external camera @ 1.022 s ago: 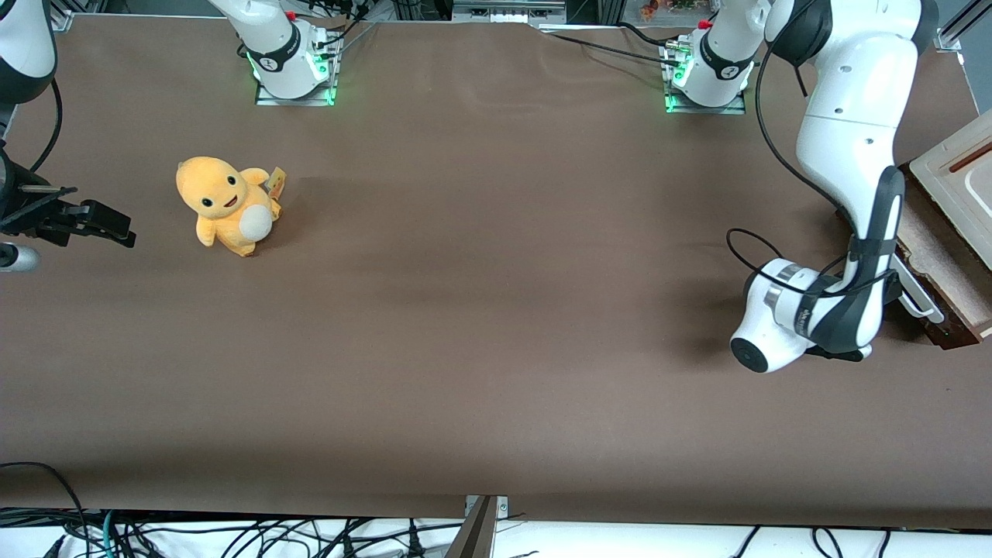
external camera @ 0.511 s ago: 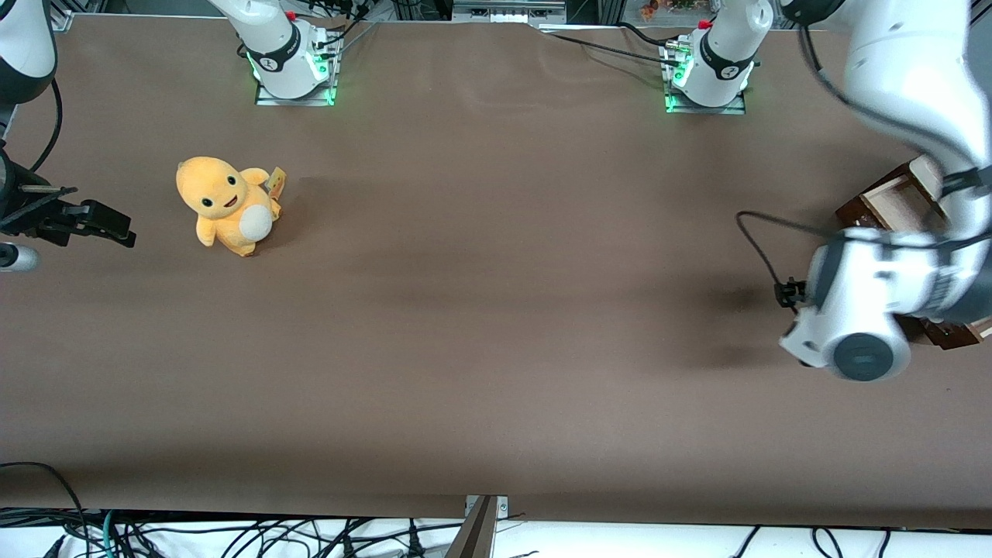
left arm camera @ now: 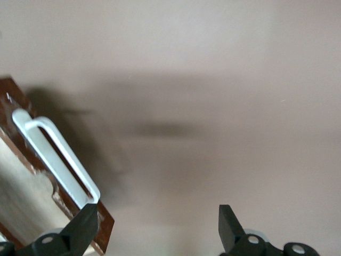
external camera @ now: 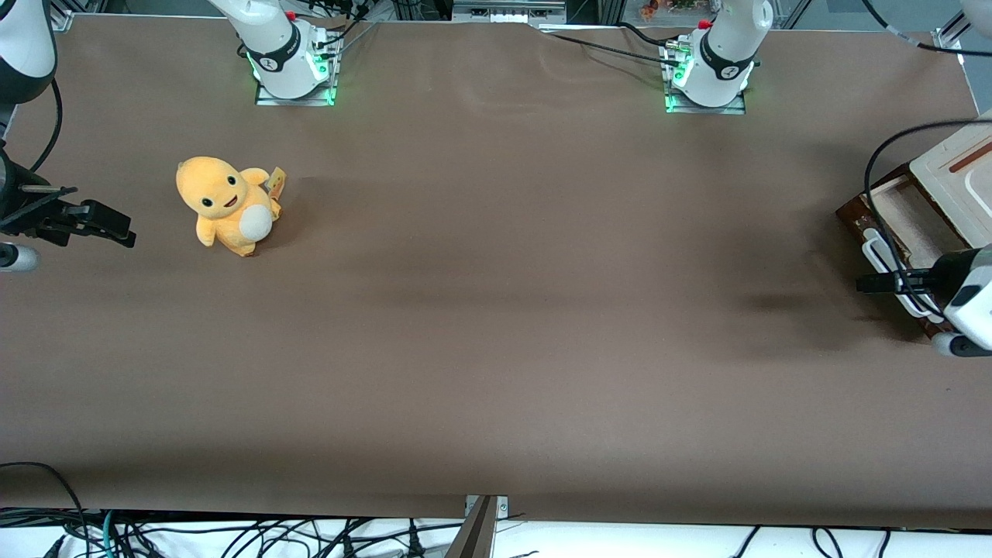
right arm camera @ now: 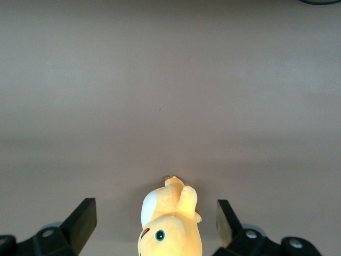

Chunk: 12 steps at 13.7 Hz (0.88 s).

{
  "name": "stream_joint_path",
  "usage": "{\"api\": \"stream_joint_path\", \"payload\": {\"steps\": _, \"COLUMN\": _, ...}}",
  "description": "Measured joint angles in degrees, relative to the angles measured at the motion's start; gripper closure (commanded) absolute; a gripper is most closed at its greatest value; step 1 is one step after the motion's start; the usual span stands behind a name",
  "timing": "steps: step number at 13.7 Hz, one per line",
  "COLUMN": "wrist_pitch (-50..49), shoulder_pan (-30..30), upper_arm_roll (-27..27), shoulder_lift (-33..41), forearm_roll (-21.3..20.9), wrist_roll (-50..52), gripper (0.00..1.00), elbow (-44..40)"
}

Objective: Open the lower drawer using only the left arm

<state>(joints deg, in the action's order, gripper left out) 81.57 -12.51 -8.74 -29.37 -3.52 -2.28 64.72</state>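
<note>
Brown matting covers the long table (external camera: 496, 325), with loose cables along its near edge. At the working arm's end of the table stands a small cabinet (external camera: 957, 167) with a pale beige framed top. From its base the lower drawer (external camera: 891, 232) is pulled out toward the middle of the table, showing its pale wood inside, its dark red-brown front and its long white bar handle (external camera: 891, 271).

Only the end of the left arm (external camera: 969, 298) shows in the front view, at the edge of the frame just beside the nearer end of the drawer front, with a black cable looping above it. In the wrist view its gripper (left arm camera: 157, 224) hangs above the bare table next to the drawer, its jaws wide apart and holding nothing. One fingertip (left arm camera: 85, 221) lies over the corner of the drawer front, close to the end of the handle (left arm camera: 56, 160); whether it touches cannot be told.

Well apart, toward the parked arm's end of the table, sits a yellow plush toy (external camera: 225, 205).
</note>
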Motion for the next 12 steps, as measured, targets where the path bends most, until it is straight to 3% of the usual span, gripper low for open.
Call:
{"api": "stream_joint_path", "payload": {"steps": 3, "wrist_pitch": 10.85, "shoulder_pan": 1.27, "upper_arm_roll": -0.13, "shoulder_lift": 10.94, "forearm_roll": 2.74, "wrist_roll": -0.57, "gripper": 0.0, "elbow": 9.09}}
{"api": "stream_joint_path", "payload": {"steps": 6, "wrist_pitch": 12.69, "shoulder_pan": 4.13, "upper_arm_roll": -0.14, "shoulder_lift": 20.42, "forearm_roll": 2.77, "wrist_roll": -0.45, "gripper": 0.0, "elbow": 17.24}}
{"api": "stream_joint_path", "payload": {"steps": 12, "wrist_pitch": 12.6, "shoulder_pan": 4.54, "upper_arm_roll": 0.48, "shoulder_lift": 27.05, "forearm_roll": 2.77, "wrist_roll": -0.44, "gripper": 0.0, "elbow": 27.25}}
